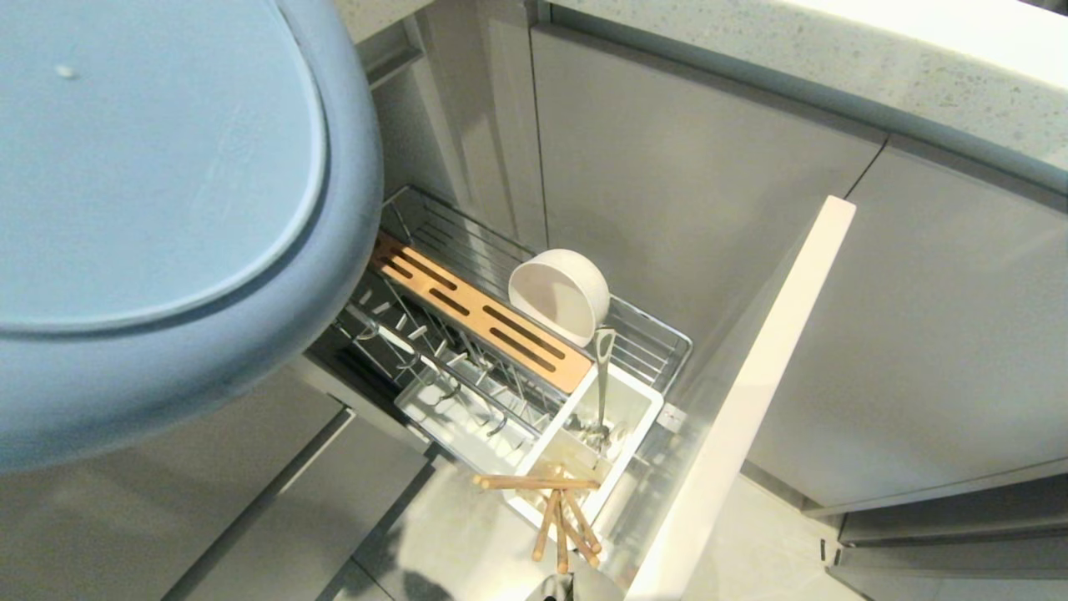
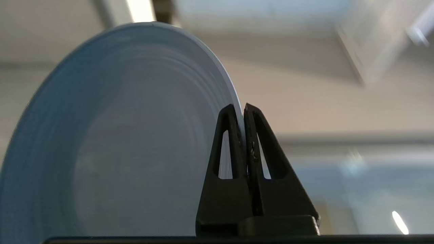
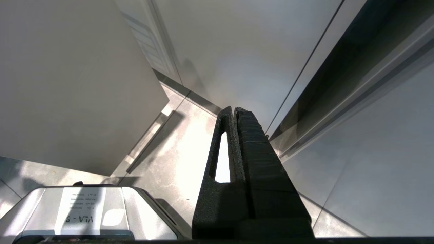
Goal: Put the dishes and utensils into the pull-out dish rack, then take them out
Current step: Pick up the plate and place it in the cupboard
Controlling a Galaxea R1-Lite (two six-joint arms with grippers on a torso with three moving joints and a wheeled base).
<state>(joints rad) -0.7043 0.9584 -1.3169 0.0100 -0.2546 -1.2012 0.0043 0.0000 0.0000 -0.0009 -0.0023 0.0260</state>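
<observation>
- left gripper (image 2: 244,112) clamped on the rim of the light-blue plate (image 2: 129,135), both fingers pinching the edge, nothing visible between them but plate.
- right gripper (image 3: 234,110) fingers pressed together, empty, parked low beside the cabinet fronts, pointing roughly level.
- plate fills the upper left of the head view (image 1: 158,192), held up near the camera, well apart from the pull-out dish rack (image 1: 651,334) below; it looks rigid, smooth, likely slippery and breakable, and an edge pinch leaves most of it hanging to one side of the fingers, so it may twist or slip; a deeper bite on the rim looks safer.
- rack stands pulled out, its wooden strip (image 1: 476,321) and pegs free of plates.
- cream-white bowl (image 1: 561,296) sits on edge in the rack behind the strip; stiff, light, take by the rim.
- chopsticks (image 1: 559,509) lie across the caddy's (image 1: 642,417) near end; thin, light, likely to roll.
- silver utensil (image 1: 602,384) stands in the caddy, slim and slick.
</observation>
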